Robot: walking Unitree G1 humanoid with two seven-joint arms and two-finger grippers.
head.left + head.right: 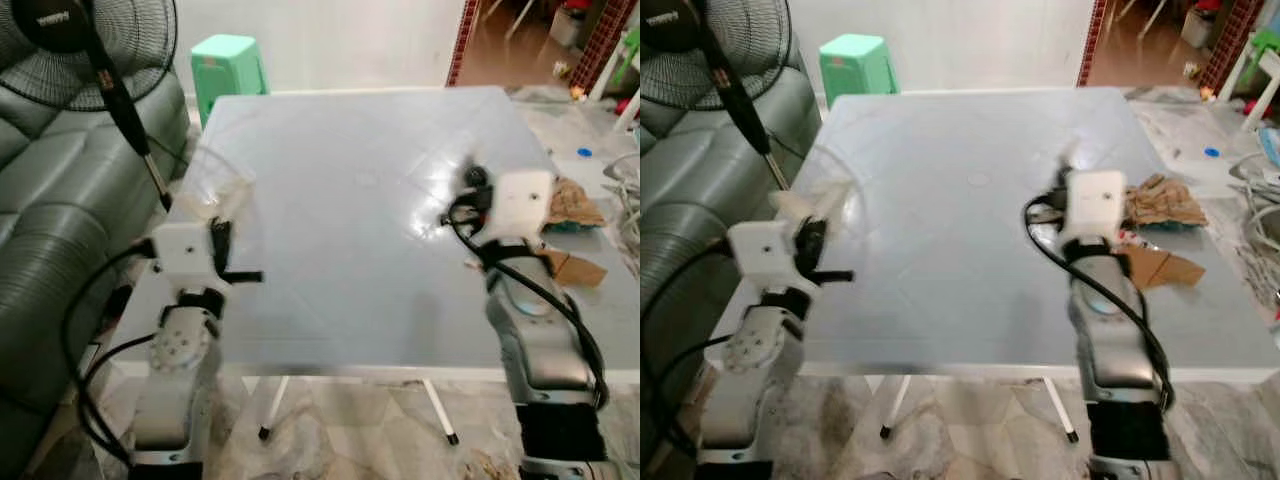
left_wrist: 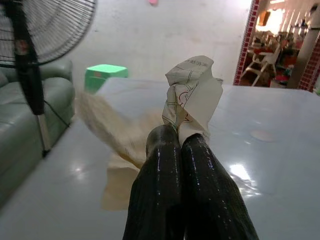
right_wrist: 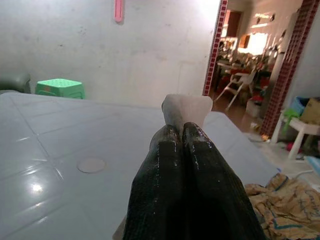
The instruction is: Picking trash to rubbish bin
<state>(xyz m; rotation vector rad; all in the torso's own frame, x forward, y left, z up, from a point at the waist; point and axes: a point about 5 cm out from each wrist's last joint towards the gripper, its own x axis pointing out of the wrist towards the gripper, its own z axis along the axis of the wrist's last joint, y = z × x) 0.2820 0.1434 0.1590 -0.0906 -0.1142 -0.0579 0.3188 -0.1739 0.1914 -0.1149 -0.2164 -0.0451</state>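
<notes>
My left gripper (image 2: 177, 137) is shut on a crumpled printed paper (image 2: 192, 92), held above the left edge of the pale grey table (image 1: 360, 180). In the eye views that paper (image 1: 215, 195) is a motion blur in front of the left wrist. A tan blurred sheet (image 2: 117, 132) trails below it. My right gripper (image 3: 182, 127) is shut on a small white scrap (image 3: 187, 106) over the table's right half, and its fingers (image 1: 470, 180) look blurred. Crumpled brown paper (image 1: 1165, 200) and a piece of cardboard (image 1: 1165, 265) lie on the table at the right edge.
A dark green sofa (image 1: 50, 200) and a standing fan (image 1: 90, 40) are close on the left. A green plastic stool (image 1: 230, 65) stands behind the table. Clutter and cables (image 1: 625, 190) lie on the floor to the right, beside a doorway (image 3: 235, 55).
</notes>
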